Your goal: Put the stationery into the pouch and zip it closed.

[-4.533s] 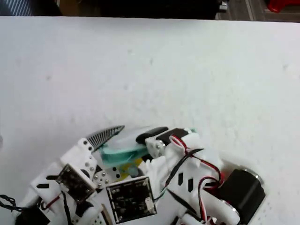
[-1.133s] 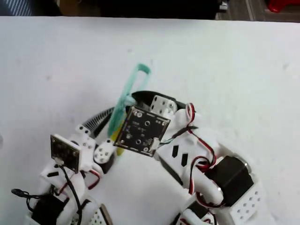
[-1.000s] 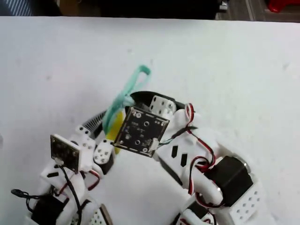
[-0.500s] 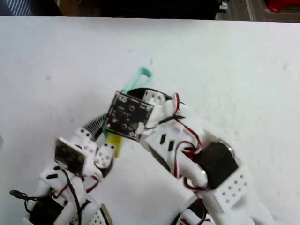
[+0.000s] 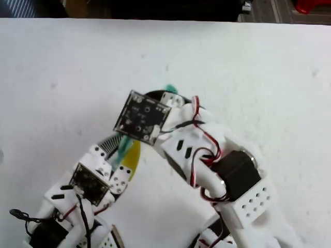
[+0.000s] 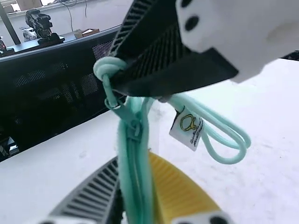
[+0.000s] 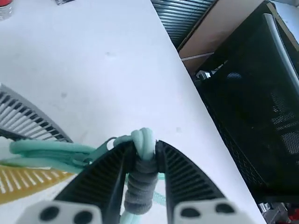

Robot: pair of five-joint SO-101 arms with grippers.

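Pouch (image 5: 130, 154), clear with a mint zip, hangs off the table (image 5: 248, 77) at lower centre of the high view, held between the two arms. The left gripper (image 5: 117, 157) is pressed onto its body from the lower left. The right gripper (image 7: 143, 143) is pinched on the knotted end of the zip-pull cord (image 6: 224, 140), whose loop and small tag (image 6: 187, 126) dangle free. In the left wrist view the slider (image 6: 133, 126) sits just under that knot, and the mint edges below it look drawn together.

From here I'd worry most about the cord. The claw has the knot and not the slider, so a pull at the wrong angle may just tilt the slider and jam it, or the knot may slip out. If the left gripper's hold is shallow, the fabric may slide through it and the whole pouch follow the pull.

A second ago the mint loop stood up tall toward upper centre. Now just its tip peeks past the right arm's camera board, which has shifted up and left, and more of the left gripper's yellow finger shows below it.
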